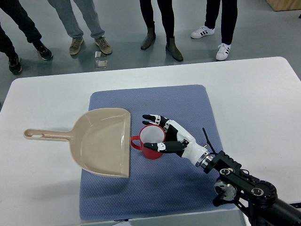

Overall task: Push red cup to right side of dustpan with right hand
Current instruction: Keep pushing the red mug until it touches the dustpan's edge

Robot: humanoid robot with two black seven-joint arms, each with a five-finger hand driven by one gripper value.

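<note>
white table [263, 94], blue mat [188, 188], folks' legs behind | red cup [151, 142] sits just right of dustpan [101, 141], handle touching its edge | your right hand [165, 135] cups it, fingers spread round the rim and side, not clamped, since it's a push | looks about done imo
</note>
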